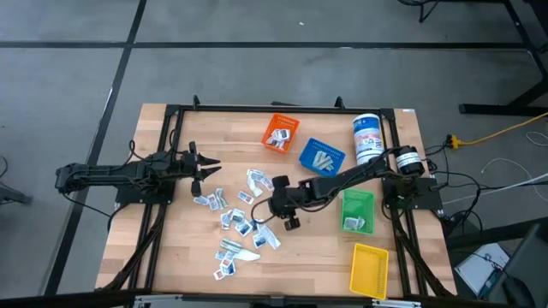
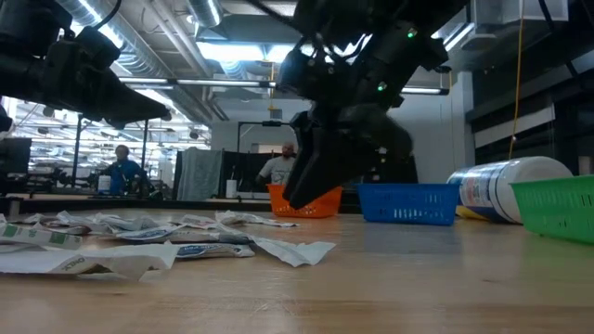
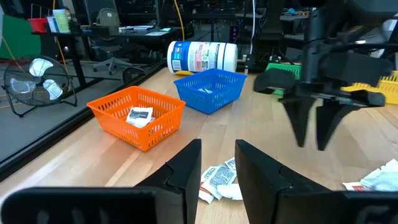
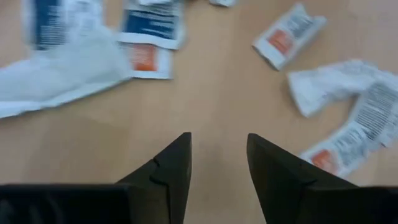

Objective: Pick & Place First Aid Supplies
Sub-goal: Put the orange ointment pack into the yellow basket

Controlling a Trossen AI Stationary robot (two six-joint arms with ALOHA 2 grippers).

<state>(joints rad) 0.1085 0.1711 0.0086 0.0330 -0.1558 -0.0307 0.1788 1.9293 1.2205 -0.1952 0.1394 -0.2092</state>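
Observation:
The first aid supplies (image 1: 240,218) are small flat white packets with blue, grey and orange-red print, lying loose on the middle of the wooden table. My right gripper (image 1: 276,204) hangs over the right edge of this scatter, slanting down. Its fingers stand open (image 4: 217,146) above bare wood, with packets (image 4: 286,34) just beyond them and nothing between them. In the low view it (image 2: 311,181) stays a little above the tabletop. My left gripper (image 1: 212,168) waits at the table's left, level and open (image 3: 217,155), clear of the packets (image 3: 217,180) below it.
An orange bin (image 1: 280,133) holding a packet (image 3: 140,116) and a blue bin (image 1: 321,156) stand at the far middle. A white canister (image 1: 368,137) lies on its side at the far right. A green bin (image 1: 357,211) and a yellow bin (image 1: 370,269) sit on the right.

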